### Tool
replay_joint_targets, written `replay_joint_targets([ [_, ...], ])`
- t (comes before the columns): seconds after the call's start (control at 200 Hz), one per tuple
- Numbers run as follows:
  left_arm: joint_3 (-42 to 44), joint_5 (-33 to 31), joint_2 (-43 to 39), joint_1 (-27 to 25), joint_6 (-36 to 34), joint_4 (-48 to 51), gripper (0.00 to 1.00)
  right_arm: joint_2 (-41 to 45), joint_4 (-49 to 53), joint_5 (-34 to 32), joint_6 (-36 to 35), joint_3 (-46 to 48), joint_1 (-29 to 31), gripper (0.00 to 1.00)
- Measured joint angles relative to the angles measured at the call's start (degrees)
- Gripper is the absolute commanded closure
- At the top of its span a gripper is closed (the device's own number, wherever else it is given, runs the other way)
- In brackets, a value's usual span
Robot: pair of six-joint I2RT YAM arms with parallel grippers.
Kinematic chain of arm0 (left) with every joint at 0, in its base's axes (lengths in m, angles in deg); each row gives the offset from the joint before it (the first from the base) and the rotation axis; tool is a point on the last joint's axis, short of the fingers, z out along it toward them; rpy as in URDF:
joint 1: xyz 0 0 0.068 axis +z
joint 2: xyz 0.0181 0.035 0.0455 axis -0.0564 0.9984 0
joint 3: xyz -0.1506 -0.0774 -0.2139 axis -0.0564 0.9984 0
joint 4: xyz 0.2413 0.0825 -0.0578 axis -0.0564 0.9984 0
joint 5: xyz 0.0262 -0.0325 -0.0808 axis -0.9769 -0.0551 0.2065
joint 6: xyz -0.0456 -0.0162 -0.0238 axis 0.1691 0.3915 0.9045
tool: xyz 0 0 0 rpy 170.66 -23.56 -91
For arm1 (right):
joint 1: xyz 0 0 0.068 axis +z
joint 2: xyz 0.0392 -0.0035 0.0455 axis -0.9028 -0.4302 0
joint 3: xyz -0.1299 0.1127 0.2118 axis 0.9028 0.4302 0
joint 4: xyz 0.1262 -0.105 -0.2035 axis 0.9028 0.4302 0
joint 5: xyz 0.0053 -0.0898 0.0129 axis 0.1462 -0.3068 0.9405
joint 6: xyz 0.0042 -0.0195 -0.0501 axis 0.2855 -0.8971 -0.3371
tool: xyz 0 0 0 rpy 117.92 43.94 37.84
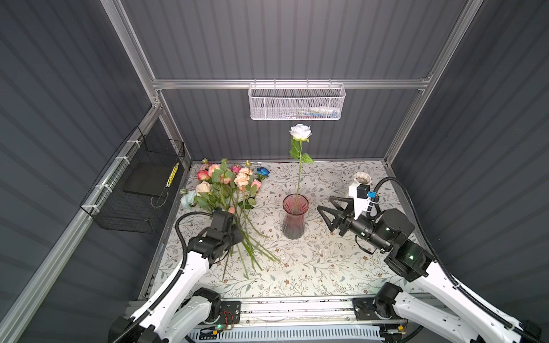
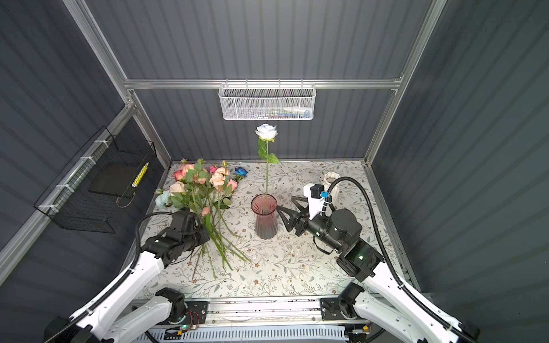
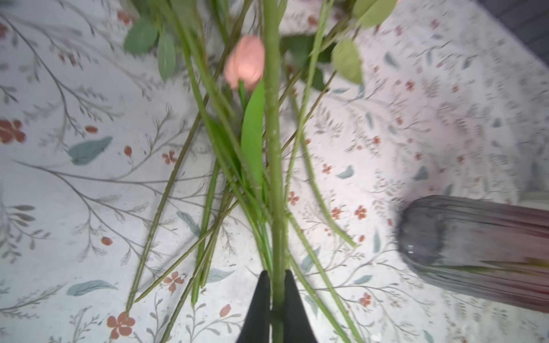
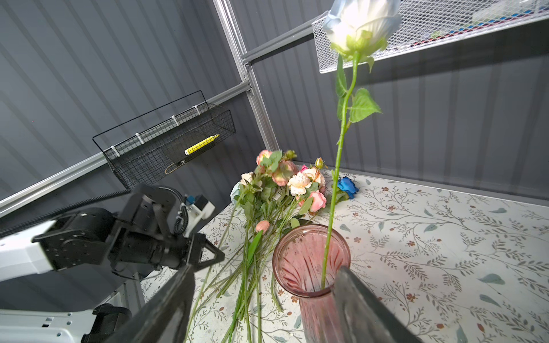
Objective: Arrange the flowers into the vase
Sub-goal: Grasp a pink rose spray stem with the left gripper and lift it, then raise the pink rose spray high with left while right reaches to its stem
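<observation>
A ribbed pink glass vase (image 1: 295, 216) (image 2: 264, 218) stands mid-table with one white rose (image 1: 300, 131) (image 4: 359, 23) upright in it. The other flowers (image 1: 222, 184) (image 2: 199, 184) lie in a pile at the left, blooms toward the back wall and stems fanned toward the front. My left gripper (image 3: 274, 274) is down among those stems, shut on one thick green stem (image 3: 271, 148) that runs past a peach bud (image 3: 245, 62). My right gripper (image 1: 324, 203) (image 4: 264, 268) hovers open close beside the vase's right, with nothing held.
A small white ceramic vase (image 1: 363, 178) stands at the back right behind the right wrist. A white mesh basket (image 1: 297, 102) hangs on the back wall above the rose. A black wire basket (image 1: 139, 190) holding a yellow pen (image 1: 172, 175) hangs on the left wall.
</observation>
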Motion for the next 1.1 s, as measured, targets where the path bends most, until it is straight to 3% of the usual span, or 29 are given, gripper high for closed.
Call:
replay_joint_targets([
  [0.165, -12.8, 2.3, -4.6, 0.0, -2.8, 1.5, 1.0, 0.0, 0.6, 0.9, 0.2, -0.7, 0.0, 0.24],
  [0.29, -18.7, 12.6, -5.3, 0.0, -5.7, -4.6, 1.0, -1.1, 2.3, 5.0, 0.9, -4.5, 0.0, 0.24],
  [0.495, -17.1, 33.3, -6.4, 0.0, -7.5, -18.8, 1.0, -11.3, 3.6, 15.3, 1.4, -19.1, 4.0, 0.24],
  [0.65, -14.6, 46.1, -7.8, 0.0, -7.0, -27.5, 1.0, -20.7, 4.7, 18.6, 0.6, -29.1, 8.8, 0.23],
  [0.795, -14.4, 54.8, -7.9, 0.0, -6.2, -32.9, 1.0, -29.1, 5.3, 20.3, 0.4, -37.6, 10.6, 0.23],
  [0.935, -14.4, 59.4, -8.0, 0.0, -6.4, -33.9, 1.0, -35.1, 4.9, 22.4, 1.3, -44.0, 11.0, 0.23],
  [1.035, -14.4, 61.4, -7.9, 0.0, -6.6, -33.8, 1.0, -38.2, 4.8, 23.8, 1.7, -48.0, 11.8, 0.31],
  [1.1, -14.4, 62.3, -7.9, 0.0, -6.7, -33.8, 1.0, -40.0, 4.9, 24.3, 1.9, -50.6, 12.3, 0.45],
])
